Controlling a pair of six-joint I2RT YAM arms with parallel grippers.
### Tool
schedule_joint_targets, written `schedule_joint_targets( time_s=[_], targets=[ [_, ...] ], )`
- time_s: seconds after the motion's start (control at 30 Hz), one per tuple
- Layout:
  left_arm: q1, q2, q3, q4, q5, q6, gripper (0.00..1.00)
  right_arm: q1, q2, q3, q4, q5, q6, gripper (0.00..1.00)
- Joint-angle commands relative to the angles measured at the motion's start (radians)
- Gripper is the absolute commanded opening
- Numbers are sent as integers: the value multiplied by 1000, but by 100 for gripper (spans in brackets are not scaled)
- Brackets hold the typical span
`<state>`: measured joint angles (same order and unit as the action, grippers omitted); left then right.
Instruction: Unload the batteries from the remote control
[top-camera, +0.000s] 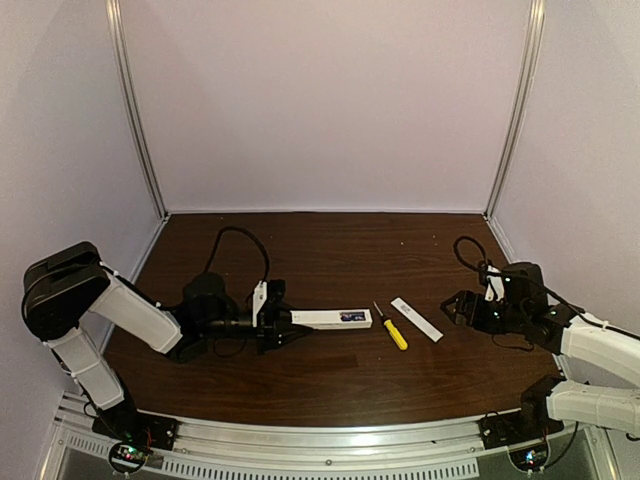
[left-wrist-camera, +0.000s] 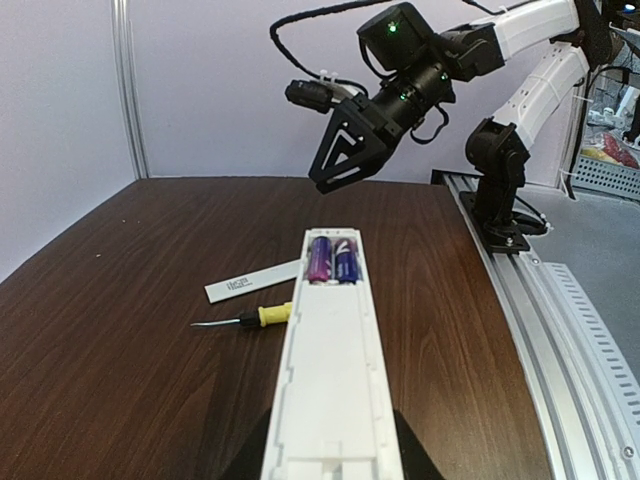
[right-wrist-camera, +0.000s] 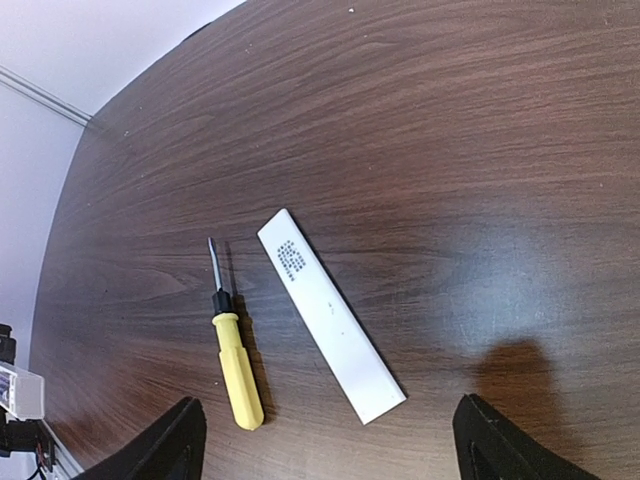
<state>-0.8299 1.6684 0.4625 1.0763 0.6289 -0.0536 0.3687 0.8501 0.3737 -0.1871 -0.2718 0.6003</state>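
Gripping the remote control (top-camera: 330, 318) by one end, the left arm (top-camera: 130, 315) has its jaws clamped on the white body and holds it level, pointing toward the right arm (top-camera: 600, 345). From the left wrist view, the remote seems lifted a little off the desk (top-camera: 330, 250). The two purple-blue batteries (left-wrist-camera: 333, 260) sit side by side in the open compartment at the remote's far end, away from the left jaws. A yellow-handled screwdriver (top-camera: 392, 329) lies on the desk just past that end. The flat white cover strip (top-camera: 416, 319) lies beside the screwdriver, not touching it, on the side nearer the right arm. The right jaws are spread wide and hold nothing. They hover over the desk, and their dark fingers (right-wrist-camera: 170, 440) frame the screwdriver and strip in the right wrist view.
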Motion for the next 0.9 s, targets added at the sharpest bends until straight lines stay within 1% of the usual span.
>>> schedule_joint_targets(
  time_s=[0.0,0.07,0.13,0.23,0.37,0.53,0.73,0.87],
  targets=[
    [9,18,-11,64,8,27,0,-4,8,37,12,-5,-58,88],
    [10,27,-12,72,4,27,0,-2,12,30,45,-49,-59,90],
    [9,40,-14,91,13,19,0,1,12,21,84,-80,-57,95],
    [9,71,-11,118,32,5,0,17,-2,1,134,-92,-51,99],
    [9,151,6,144,57,-4,0,43,-14,-23,173,-71,-39,100],
    [9,240,16,236,112,-44,0,67,-33,-56,224,-76,-39,100],
    [9,358,56,297,159,-72,0,103,-40,-69,233,-52,-55,100],
    [9,397,72,303,159,-68,0,112,-34,-66,234,-42,-60,100]
  ],
)
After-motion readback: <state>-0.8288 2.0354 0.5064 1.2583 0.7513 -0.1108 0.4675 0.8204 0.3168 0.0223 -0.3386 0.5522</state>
